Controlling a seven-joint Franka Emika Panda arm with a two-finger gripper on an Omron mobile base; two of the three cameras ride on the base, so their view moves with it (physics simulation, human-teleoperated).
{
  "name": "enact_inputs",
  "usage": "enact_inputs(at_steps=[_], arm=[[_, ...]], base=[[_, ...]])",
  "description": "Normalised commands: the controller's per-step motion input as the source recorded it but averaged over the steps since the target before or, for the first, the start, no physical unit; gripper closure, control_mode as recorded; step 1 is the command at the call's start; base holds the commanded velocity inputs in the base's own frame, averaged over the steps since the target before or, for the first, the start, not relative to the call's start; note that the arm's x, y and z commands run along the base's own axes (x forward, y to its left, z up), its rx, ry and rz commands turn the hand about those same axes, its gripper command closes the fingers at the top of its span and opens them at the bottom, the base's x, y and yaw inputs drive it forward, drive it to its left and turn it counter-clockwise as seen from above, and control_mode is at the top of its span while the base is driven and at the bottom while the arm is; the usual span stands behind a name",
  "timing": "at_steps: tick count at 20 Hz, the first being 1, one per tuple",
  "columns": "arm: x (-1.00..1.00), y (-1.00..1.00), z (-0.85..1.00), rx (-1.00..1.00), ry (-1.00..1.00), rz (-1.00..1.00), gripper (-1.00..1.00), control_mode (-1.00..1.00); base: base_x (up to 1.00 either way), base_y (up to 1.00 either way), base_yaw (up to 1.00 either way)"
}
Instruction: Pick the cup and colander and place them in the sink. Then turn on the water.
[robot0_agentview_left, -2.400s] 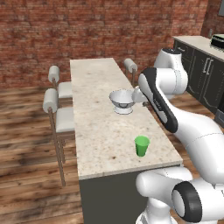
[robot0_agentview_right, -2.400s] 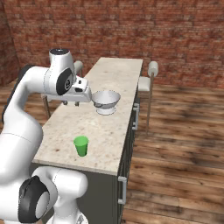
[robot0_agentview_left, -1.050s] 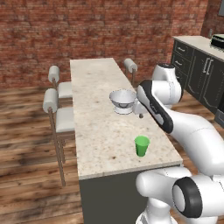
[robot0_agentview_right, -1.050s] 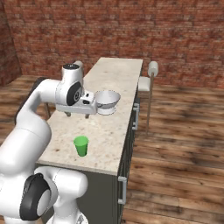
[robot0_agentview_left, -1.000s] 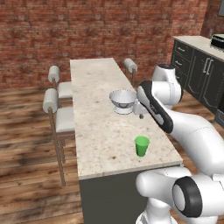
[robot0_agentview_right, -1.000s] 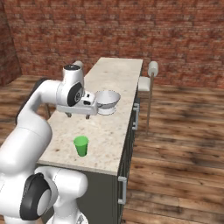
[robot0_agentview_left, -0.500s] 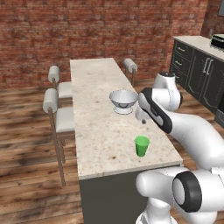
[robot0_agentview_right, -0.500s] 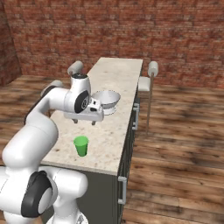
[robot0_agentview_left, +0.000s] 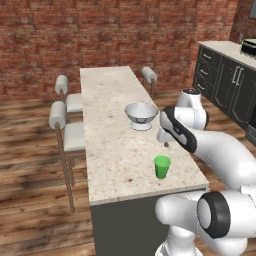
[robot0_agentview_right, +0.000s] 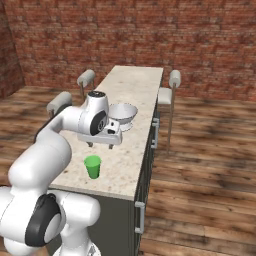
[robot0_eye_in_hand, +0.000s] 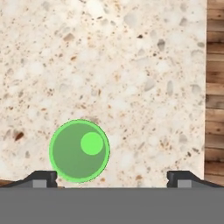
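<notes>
The green cup stands upright on the speckled stone surface, long axis vertical, open mouth up and narrower base down; seen from the hand, its round rim faces the camera. It sits near the surface's near end, toward the arm's side. The white colander rests bowl-up on its ring foot farther along the surface from the cup, well apart from it. The pincer hangs above the surface between cup and colander, jaws spread wide, holding nothing, fingertips pointing down.
</notes>
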Motion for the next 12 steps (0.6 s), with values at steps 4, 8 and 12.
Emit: enact_inputs(at_steps=[4, 8, 12], arm=[[0.01, 0.00, -0.16, 0.00, 0.03, 0.00, -1.00, -1.00], [0.00, 0.00, -0.17, 0.00, 0.04, 0.00, -1.00, -1.00], [0.00, 0.00, -0.14, 0.00, 0.06, 0.00, -1.00, -1.00]], base=[[0.00, 0.00, 0.00], [0.00, 0.00, 0.00], [0.00, 0.00, 0.00]])
